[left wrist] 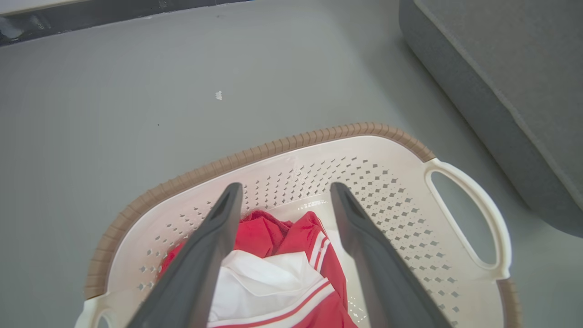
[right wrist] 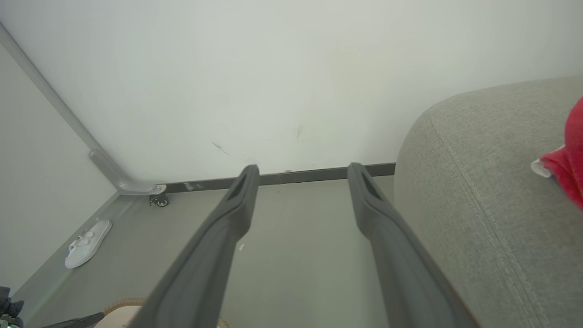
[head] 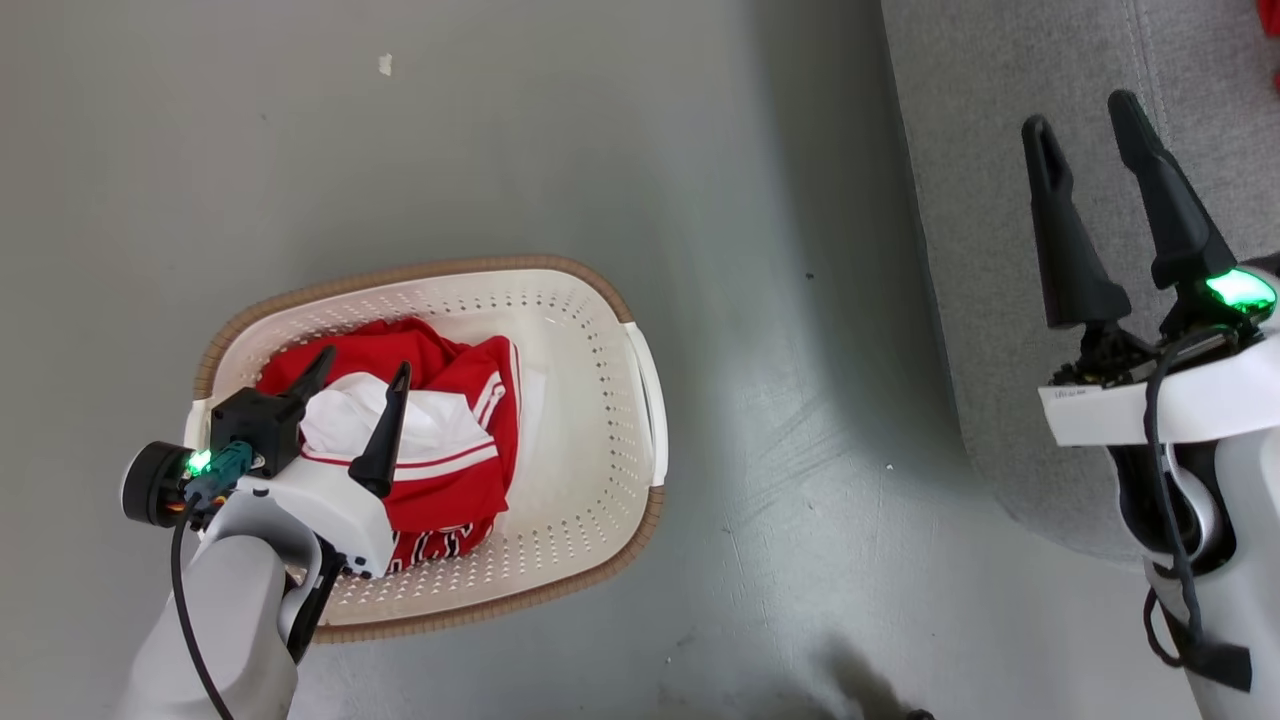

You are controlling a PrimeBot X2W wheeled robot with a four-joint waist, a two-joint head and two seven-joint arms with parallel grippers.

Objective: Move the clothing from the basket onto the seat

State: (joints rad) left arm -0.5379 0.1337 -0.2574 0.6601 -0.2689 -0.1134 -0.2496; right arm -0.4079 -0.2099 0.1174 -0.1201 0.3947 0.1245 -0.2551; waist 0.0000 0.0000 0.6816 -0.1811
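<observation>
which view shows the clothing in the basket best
The head view: it looks down on the clothing in the basket, the left gripper covering part. The left wrist view shows its top between the fingers. The right wrist view catches another red garment on the seat.

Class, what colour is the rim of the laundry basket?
Brown, a ribbed band around the cream-white basket; it shows best in the left wrist view.
</observation>
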